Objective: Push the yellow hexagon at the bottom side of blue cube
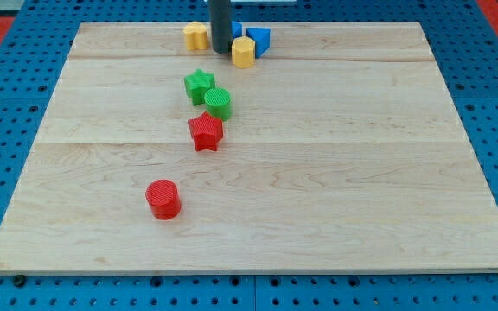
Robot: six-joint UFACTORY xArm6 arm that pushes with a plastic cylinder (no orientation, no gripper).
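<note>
The yellow hexagon (pixel 244 52) sits near the view's top, just below and left of the blue triangle (pixel 258 39), touching or nearly touching it. My tip (pixel 221 50) stands just left of the hexagon, between it and a second yellow block (pixel 196 35). The rod hides part of another blue block (pixel 236 28) behind it.
A green star (pixel 199 85), a green cylinder (pixel 218 103) and a red star (pixel 205 132) form a close chain below the tip. A red cylinder (pixel 162 199) stands lower left. The wooden board (pixel 361 173) lies on a blue pegboard.
</note>
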